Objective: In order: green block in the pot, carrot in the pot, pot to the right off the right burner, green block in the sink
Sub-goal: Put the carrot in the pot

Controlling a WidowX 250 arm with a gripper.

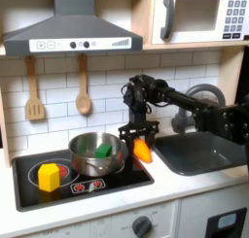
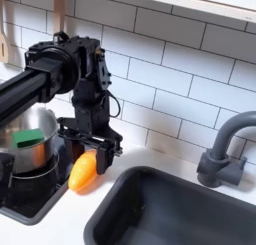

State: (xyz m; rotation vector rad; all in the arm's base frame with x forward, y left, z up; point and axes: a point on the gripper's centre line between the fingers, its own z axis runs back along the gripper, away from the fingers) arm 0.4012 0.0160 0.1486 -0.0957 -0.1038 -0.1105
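Four things noted. Found the sink (image 1: 199,154) beside the pot (image 1: 92,167), green block (image 1: 102,148) inside the latter. Spotted the hand (image 1: 136,137) straddling the carrot (image 1: 143,151) between them; could not tell whether pinched. Judged it light, rigid, slick plastic: best gripped across the thick middle.
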